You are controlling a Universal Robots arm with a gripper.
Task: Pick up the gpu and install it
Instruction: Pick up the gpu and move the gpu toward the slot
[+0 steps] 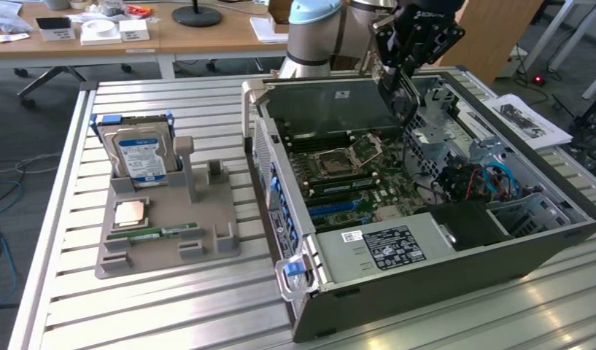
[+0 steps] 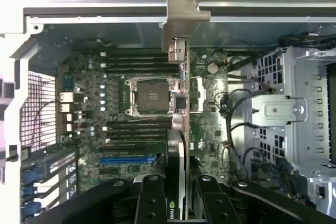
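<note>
My gripper point(image 1: 403, 64) hangs over the far part of the open computer case point(image 1: 424, 255) and is shut on the gpu point(image 1: 402, 91). The card hangs edge-on, a thin dark plate reaching down toward the motherboard point(image 1: 341, 168). In the wrist view the gpu point(image 2: 181, 129) runs as a narrow strip from between my black fingers point(image 2: 152, 200) out to its pale metal end bracket point(image 2: 185, 17), which lies near the case's rear wall. The card is above the board, beside the CPU socket point(image 2: 149, 98). A blue slot point(image 2: 128, 158) lies to one side of the card.
A grey holder point(image 1: 166, 240) on the slatted table at the exterior view's left carries a hard drive point(image 1: 142, 153), a CPU point(image 1: 132, 211) and a RAM stick point(image 1: 166, 232). Inside the case, a metal drive cage point(image 2: 294, 114) and loose cables point(image 1: 473, 179) crowd one side.
</note>
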